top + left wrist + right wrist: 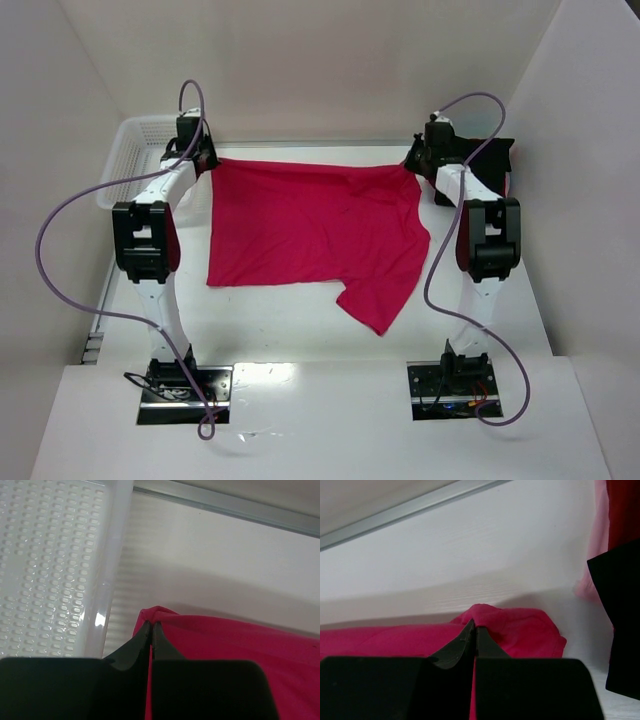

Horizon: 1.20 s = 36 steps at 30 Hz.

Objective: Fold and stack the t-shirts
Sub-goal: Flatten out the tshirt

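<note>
A crimson t-shirt (310,225) is spread on the white worktop (300,330), its far corners clamped by the left tool (151,626) and right tool (474,627). A basket (135,150) is set far left; pale walls (320,60) surround.

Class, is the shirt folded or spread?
Spread: the shirt is open, its far edge held up off the table; left end effector and right end effector pinch far corners.

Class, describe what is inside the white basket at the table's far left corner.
The white basket shows only its own perforated plastic; no shirt is visible inside. Its right side is hidden behind the left gripper, which pinches the red t-shirt.
</note>
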{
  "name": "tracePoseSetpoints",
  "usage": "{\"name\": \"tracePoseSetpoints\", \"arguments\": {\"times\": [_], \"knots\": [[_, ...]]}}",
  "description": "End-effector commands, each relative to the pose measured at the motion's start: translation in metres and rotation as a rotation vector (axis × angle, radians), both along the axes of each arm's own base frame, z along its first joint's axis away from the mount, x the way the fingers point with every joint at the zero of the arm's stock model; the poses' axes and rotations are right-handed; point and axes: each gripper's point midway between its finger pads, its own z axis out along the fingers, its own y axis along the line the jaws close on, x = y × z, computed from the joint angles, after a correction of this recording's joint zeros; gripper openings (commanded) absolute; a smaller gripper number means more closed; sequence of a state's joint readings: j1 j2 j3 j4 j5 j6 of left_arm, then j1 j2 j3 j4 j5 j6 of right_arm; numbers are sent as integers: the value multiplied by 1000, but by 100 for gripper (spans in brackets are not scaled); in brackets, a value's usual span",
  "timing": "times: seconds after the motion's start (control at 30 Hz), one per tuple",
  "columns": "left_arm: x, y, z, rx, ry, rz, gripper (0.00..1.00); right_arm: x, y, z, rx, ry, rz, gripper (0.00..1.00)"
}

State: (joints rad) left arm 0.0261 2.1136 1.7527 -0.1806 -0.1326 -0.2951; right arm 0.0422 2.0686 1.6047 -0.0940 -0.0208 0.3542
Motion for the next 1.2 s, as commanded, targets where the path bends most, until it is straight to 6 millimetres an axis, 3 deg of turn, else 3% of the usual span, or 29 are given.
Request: {"name": "tracePoseSetpoints", "arguments": {"times": [0.0,0.1,0.13,0.33,0.37,0.6,0.77,0.8,0.9,1.03,1.07,1.1,1.17], "knots": [[9,4,-1,-1,-24,14,0,14,-4,11,-7,-48,12,0],[4,2,-11,-7,-1,7,0,14,-4,17,-6,-59,12,0],[4,2,-5,-7,-12,7,0,14,-4,22,-6,-68,12,0],[-3,6,-13,-5,11,3,0,21,-9,31,-6,-91,2,0],[-3,6,-13,-5,11,3,0,23,-9,18,-6,-62,3,0],[4,3,-13,-15,3,-12,0,47,-13,14,-10,-71,6,0],[11,2,-25,-21,19,-19,0,57,-11,1,-13,-37,19,2],[14,2,-19,-21,6,-19,0,59,-10,5,-9,-46,26,3],[14,2,-26,-22,22,-19,0,61,-8,-9,-3,-21,36,5],[17,2,-28,-22,22,-19,0,59,-6,-16,3,3,45,25],[17,2,-28,-22,22,-19,0,59,-6,-16,3,3,45,45],[16,2,-33,-22,32,-19,0,59,-6,-16,3,3,45,50],[18,2,-30,-22,23,-19,0,57,-4,3,7,-20,53,56]]}}
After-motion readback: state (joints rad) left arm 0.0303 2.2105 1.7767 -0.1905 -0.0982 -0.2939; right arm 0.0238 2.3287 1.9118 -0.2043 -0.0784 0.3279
